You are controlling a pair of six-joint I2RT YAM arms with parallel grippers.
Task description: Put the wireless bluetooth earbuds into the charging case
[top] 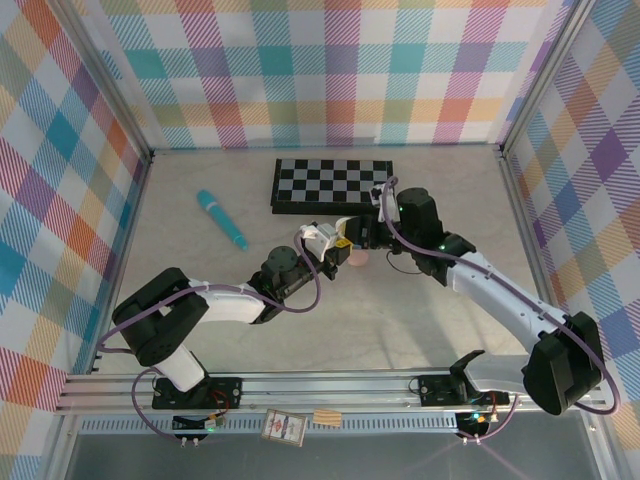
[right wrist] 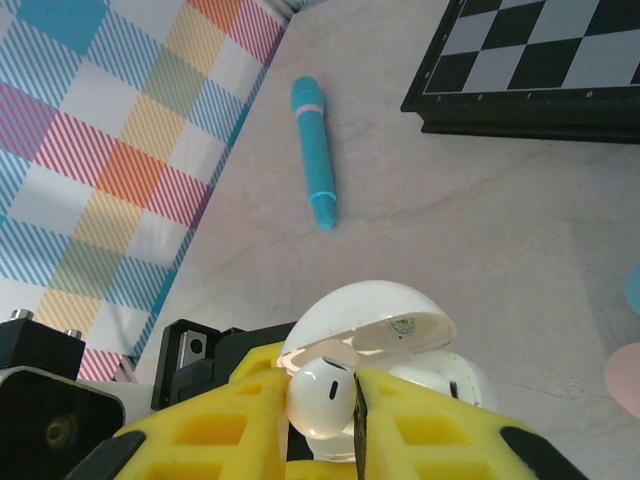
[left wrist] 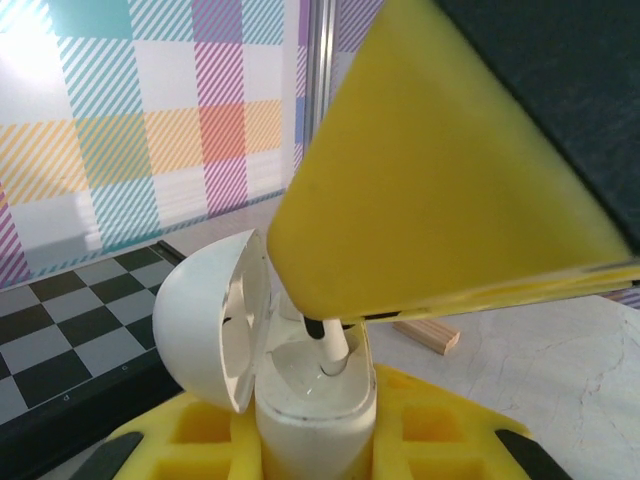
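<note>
At your left wrist, a blurred yellow finger [left wrist: 430, 170] hides the earbud's [left wrist: 335, 345] head; the case [left wrist: 315, 410] runs off the bottom edge. At your right wrist, the edge cuts off a pink disc [right wrist: 625, 375].

3 plaid walls [top: 330, 70] (pastel checks), pale marbled tabletop [top: 380, 330], aluminium corner posts [top: 540, 85].

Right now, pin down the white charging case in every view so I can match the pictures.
Top external: charging case mid-table, just below the checkerboard.
Left wrist: case bottom centre, lid open, gripped in the left pincer; checkerboard lower left.
Right wrist: case bottom centre behind the earbud held by the right pincer; checkerboard top right.
</note>
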